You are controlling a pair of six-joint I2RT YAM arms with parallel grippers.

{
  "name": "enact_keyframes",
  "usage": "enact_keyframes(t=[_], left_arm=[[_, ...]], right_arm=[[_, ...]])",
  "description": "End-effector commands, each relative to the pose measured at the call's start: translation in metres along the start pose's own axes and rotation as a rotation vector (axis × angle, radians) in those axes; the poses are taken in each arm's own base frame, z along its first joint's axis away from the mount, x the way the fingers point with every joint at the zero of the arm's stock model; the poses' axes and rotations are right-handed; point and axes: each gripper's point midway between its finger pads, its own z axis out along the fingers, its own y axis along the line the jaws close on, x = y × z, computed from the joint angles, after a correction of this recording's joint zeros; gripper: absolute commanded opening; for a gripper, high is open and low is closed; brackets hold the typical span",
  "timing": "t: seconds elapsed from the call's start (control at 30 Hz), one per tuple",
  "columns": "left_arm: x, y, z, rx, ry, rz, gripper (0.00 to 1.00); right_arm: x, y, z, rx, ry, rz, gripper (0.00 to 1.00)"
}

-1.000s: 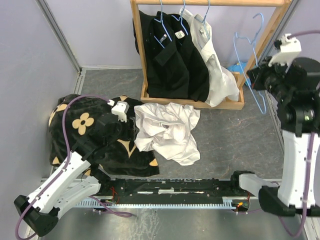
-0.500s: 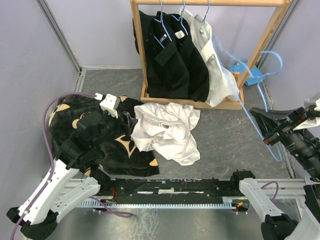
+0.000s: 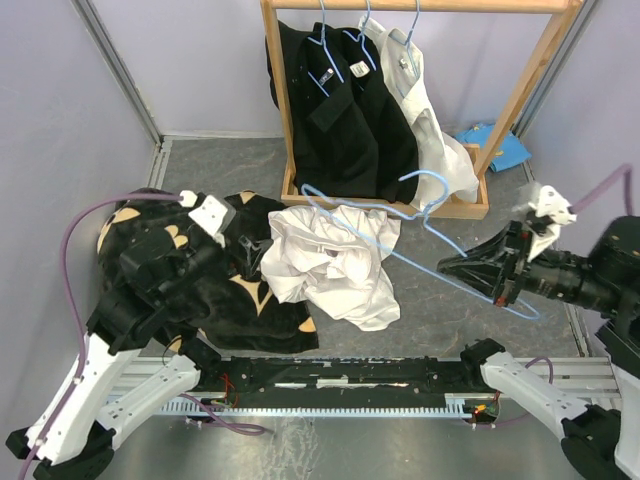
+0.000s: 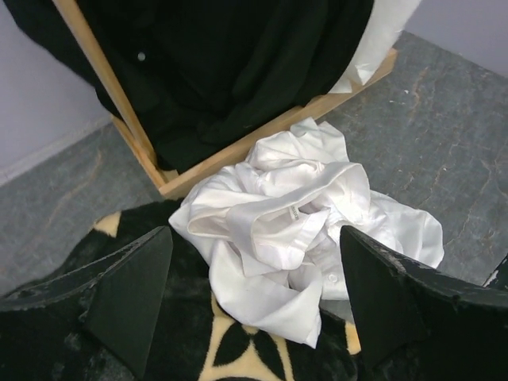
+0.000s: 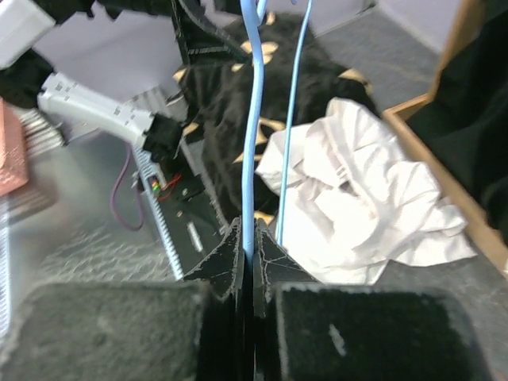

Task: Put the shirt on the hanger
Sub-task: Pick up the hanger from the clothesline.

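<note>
Your right gripper [image 5: 252,250], clamped on the hanger [image 5: 253,119], has swung it over the crumpled shirt [image 3: 335,260] on the table [image 3: 480,230]; your left gripper [image 3: 255,250] gapes wide beside it. Thin wire may pivot in that pinch, snagging folds.

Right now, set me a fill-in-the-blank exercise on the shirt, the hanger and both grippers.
1. The right gripper is shut on the hanger, whose wire is light ___.
2. The left gripper hovers ___, holding nothing, above the crumpled shirt.
3. The shirt lies partly on a black cloth with tan ___ motifs.

Missing words: blue; open; flower.
</note>
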Motion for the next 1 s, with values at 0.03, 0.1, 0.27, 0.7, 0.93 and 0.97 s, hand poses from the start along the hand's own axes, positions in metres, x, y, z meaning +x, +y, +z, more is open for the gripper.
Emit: enact_keyframes(t=[0.03, 0.1, 0.27, 0.7, 0.93, 0.97], left_arm=[[-0.03, -0.016, -0.015, 0.105, -0.171, 0.163, 0.95], [-0.027, -0.021, -0.016, 0.136, -0.171, 0.175, 0.96], [-0.029, -0.023, -0.017, 0.136, -0.195, 0.156, 0.95], [-0.034, -0.033, -0.02, 0.187, -0.238, 0.122, 0.93], [-0.021, -0.038, -0.009, 0.215, -0.201, 0.109, 0.93], [-0.019, -0.04, -0.008, 0.225, -0.196, 0.109, 0.93]], right_arm=[[0.03, 0.003, 0.02, -0.114, 0.131, 0.022, 0.0], [0.042, -0.003, 0.021, -0.085, 0.182, 0.0, 0.0], [0.07, -0.013, 0.022, -0.054, 0.289, -0.056, 0.0], [0.099, -0.022, 0.057, -0.082, 0.409, 0.055, 0.0], [0.123, -0.025, 0.065, -0.102, 0.453, 0.074, 0.0], [0.126, -0.025, 0.067, -0.103, 0.444, 0.076, 0.0]])
